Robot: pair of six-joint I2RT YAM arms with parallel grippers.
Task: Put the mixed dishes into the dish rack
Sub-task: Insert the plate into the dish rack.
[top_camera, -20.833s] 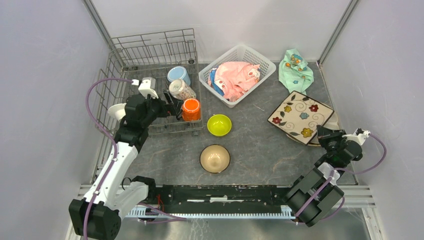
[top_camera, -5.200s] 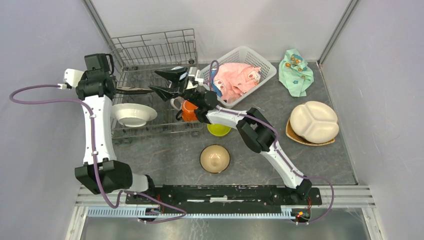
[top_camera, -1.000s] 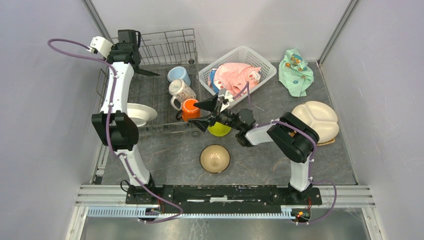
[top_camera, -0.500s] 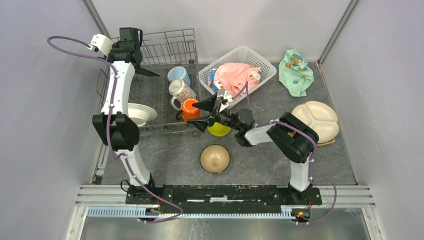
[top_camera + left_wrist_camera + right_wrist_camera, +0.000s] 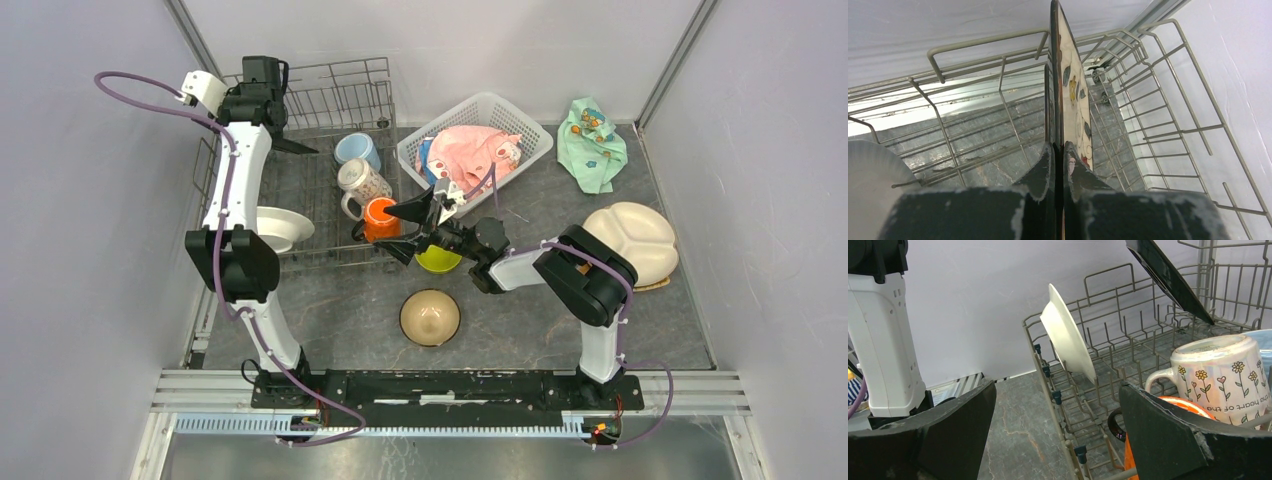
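My left gripper (image 5: 272,132) (image 5: 1058,150) is shut on the edge of the dark square plate (image 5: 296,147) (image 5: 1068,85). It holds the plate on edge over the back left of the dish rack (image 5: 300,75) (image 5: 1158,105). A white plate (image 5: 275,228) (image 5: 1068,340) leans in the rack. The light-blue mug (image 5: 356,148), patterned mug (image 5: 362,180) (image 5: 1218,365) and orange mug (image 5: 381,215) (image 5: 1183,407) stand on its right side. My right gripper (image 5: 387,228) (image 5: 1055,432) is open at the rack's front right corner, holding nothing. The lime-green bowl (image 5: 440,260), tan bowl (image 5: 430,317) and cream divided plate (image 5: 630,242) sit on the table.
A white lattice basket (image 5: 485,103) with a pink cloth (image 5: 470,155) stands behind my right gripper. A mint-green cloth (image 5: 592,140) lies at the back right. Another plate's rim (image 5: 652,286) shows under the divided plate. Walls close in on both sides.
Over the last second nothing visibly moves. Since five seconds ago, my left arm has carried the dark plate to the rack's back left, and my right gripper has drawn back to the rack's front corner.
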